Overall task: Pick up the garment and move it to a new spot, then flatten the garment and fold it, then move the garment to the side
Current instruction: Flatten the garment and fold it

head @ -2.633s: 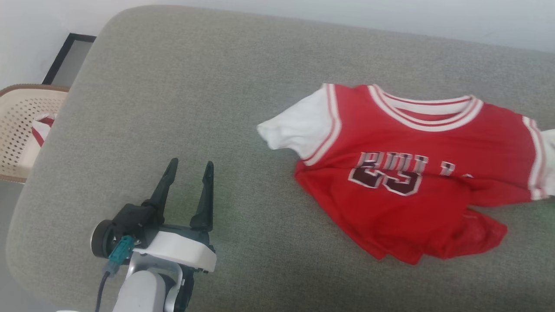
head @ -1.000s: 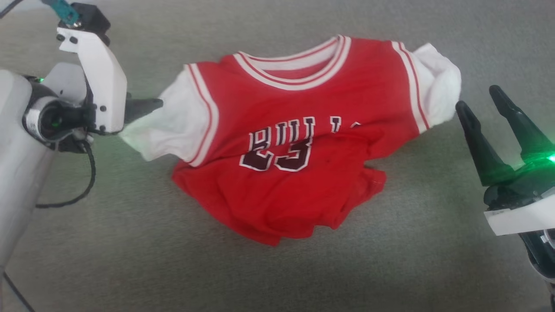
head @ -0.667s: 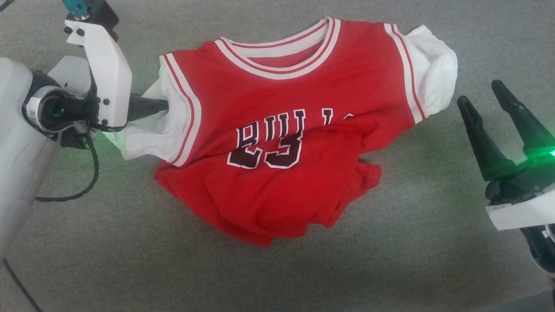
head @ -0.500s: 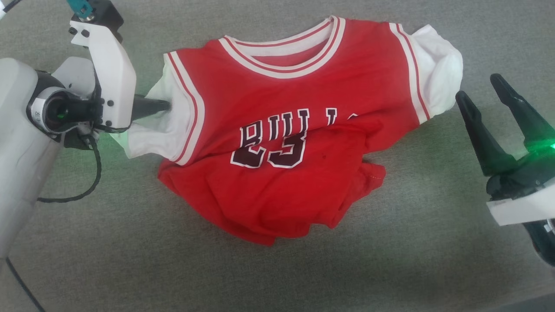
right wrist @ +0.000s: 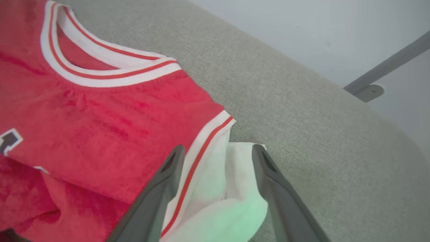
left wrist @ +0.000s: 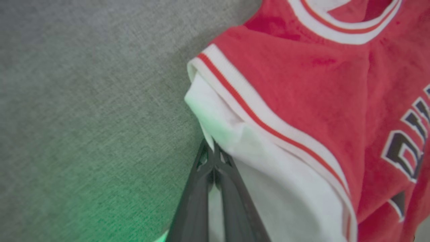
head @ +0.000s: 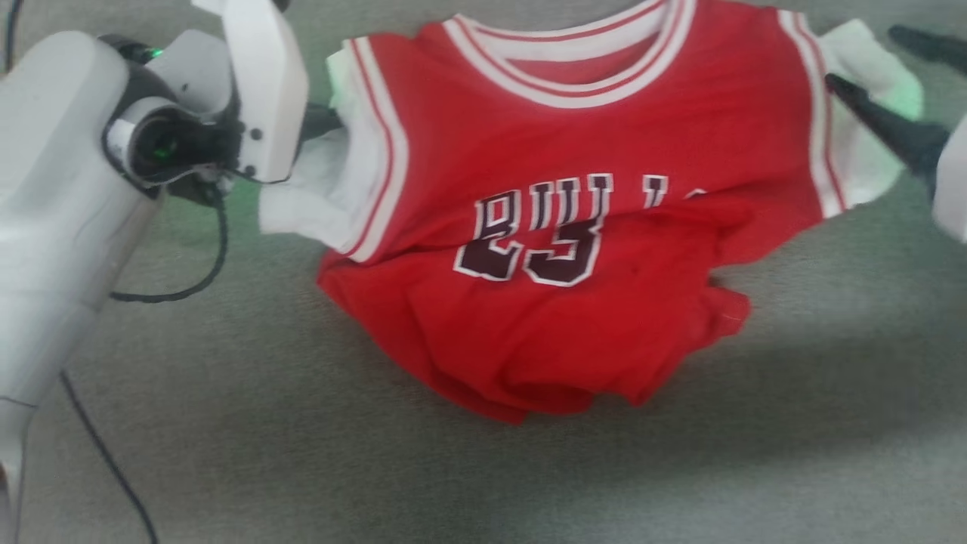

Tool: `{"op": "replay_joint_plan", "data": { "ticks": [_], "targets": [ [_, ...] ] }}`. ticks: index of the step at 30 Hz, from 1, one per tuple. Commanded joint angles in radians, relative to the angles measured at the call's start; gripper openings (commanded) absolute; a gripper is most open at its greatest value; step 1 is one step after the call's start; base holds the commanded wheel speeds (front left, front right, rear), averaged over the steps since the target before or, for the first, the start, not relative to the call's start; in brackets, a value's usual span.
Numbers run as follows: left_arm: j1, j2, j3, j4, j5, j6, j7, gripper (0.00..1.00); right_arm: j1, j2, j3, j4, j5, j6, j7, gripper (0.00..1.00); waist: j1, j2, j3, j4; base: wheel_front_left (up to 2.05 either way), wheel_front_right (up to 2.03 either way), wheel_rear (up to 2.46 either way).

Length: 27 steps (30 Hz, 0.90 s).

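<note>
White forearm (head: 53,227) w/ blk cable (head: 204,276), dark tapered fingers (right wrist: 284,201).

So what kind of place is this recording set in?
Probably a plain indoor room, home-like or a test set-up: the red jersey lies on a wide grey upholstered cushion, like a sofa or bed, with a bare pale wall and a grey bar behind it.

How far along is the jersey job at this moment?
Done: the left tool is shut on the garment, at one white sleeve. In hand: the right tool stands open astride the opposite sleeve, not yet gripping. Left: lifting, moving, flattening, folding, setting aside; the lower half lies bunched on the grey cushion.
</note>
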Motion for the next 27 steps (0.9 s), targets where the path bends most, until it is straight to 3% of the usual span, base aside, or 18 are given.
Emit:
{"op": "replay_joint_plan", "data": {
  "ticks": [1,8,15,16,17,18,19,27],
  "targets": [
    [0.002,-0.011,-0.029,0.004,-0.003,0.0,-0.011,0.0,-0.061,-0.002,0.038,0.036,0.032,-0.001,0.045,1.0,0.0,0.0,0.02,0.034,0.0,0.0,0.0],
    [-0.03,-0.016,-0.096,-0.011,-0.051,0.0,-0.057,0.0,-0.261,0.009,0.213,0.223,0.111,-0.001,0.2,1.0,0.0,0.0,0.043,0.072,0.0,0.0,0.0],
    [-0.059,-0.008,-0.155,-0.008,-0.096,0.002,-0.094,0.0,-0.337,0.029,0.369,0.262,0.184,-0.001,0.247,1.0,0.0,0.0,0.051,0.072,0.0,0.0,0.0],
    [-0.063,-0.008,-0.162,-0.006,-0.102,0.002,-0.1,0.0,-0.347,0.028,0.386,0.263,0.192,-0.001,0.245,0.93,0.0,0.0,0.052,0.071,0.0,0.0,0.0],
    [-0.067,-0.01,-0.167,-0.004,-0.108,0.002,-0.105,0.0,-0.354,0.027,0.406,0.262,0.2,-0.001,0.245,0.47,0.0,0.0,0.052,0.071,0.0,0.0,0.0],
    [-0.072,-0.012,-0.172,-0.002,-0.109,0.002,-0.114,0.0,-0.363,0.024,0.425,0.257,0.21,-0.001,0.243,0.18,0.0,0.0,0.051,0.07,0.0,0.0,0.0],
    [-0.077,-0.015,-0.176,0.0,-0.115,0.002,-0.121,0.0,-0.373,0.021,0.437,0.256,0.219,-0.001,0.229,0.0,0.0,0.0,0.051,0.07,0.0,0.0,0.0],
    [-0.11,-0.006,-0.192,-0.004,-0.135,0.001,-0.283,0.0,-0.454,0.027,0.491,0.288,0.253,-0.001,0.072,0.0,0.0,0.0,0.028,0.075,0.0,0.0,0.0]
  ]
}}
